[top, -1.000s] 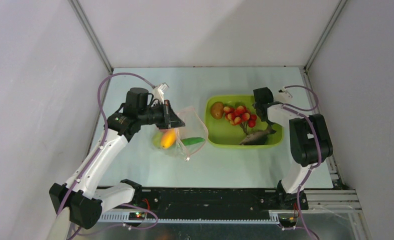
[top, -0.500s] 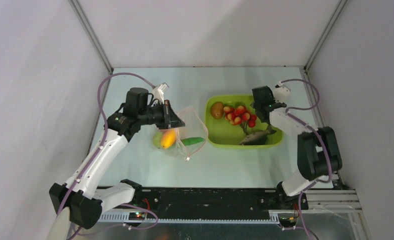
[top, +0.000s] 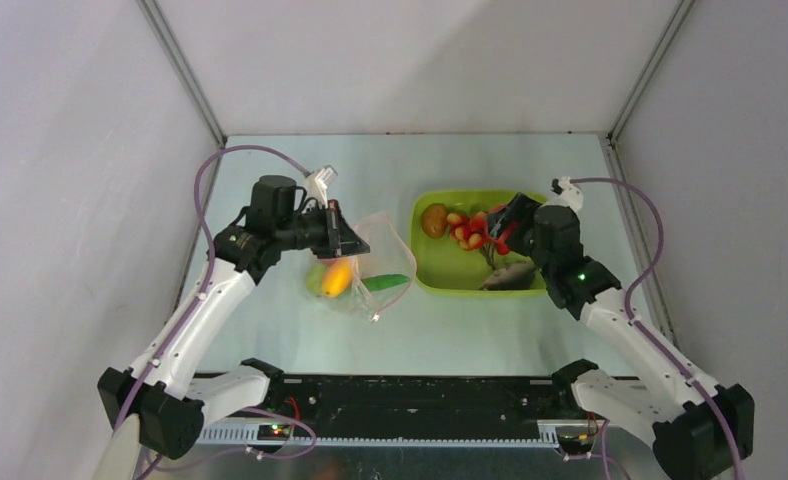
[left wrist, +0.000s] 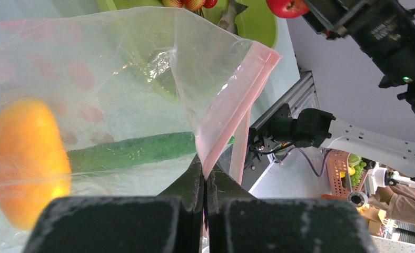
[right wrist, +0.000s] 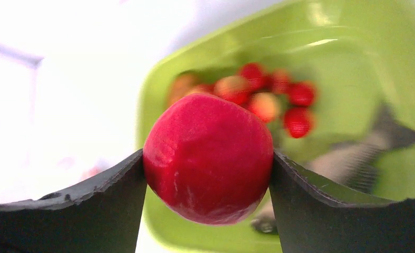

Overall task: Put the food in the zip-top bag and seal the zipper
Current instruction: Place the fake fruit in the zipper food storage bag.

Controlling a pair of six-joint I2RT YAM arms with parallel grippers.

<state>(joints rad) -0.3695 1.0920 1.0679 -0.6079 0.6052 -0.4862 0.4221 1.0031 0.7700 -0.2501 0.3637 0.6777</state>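
My left gripper (top: 343, 233) is shut on the mouth edge of the clear zip-top bag (top: 378, 256) and holds it up open. In the left wrist view the pinkish-red zipper (left wrist: 240, 95) runs up from my closed left gripper (left wrist: 205, 176). An orange-yellow piece (left wrist: 26, 158) and the long green pod (left wrist: 131, 150) lie inside the bag. My right gripper (right wrist: 207, 158) is shut on the red apple (right wrist: 208, 155) above the lime-green tub (top: 440, 277). The kiwi (top: 434, 219), the strawberries (top: 467, 233) and the dark piece (top: 510, 274) lie in the tub.
The tub stands just right of the bag, a small gap between them. A green lime (top: 315, 281) shows at the bag's left end. The enclosure walls close off the back and both sides of the table.
My right arm has swung out and forward, and its gripper now points left over the tub with the apple in it. The left arm and the bag have not moved.
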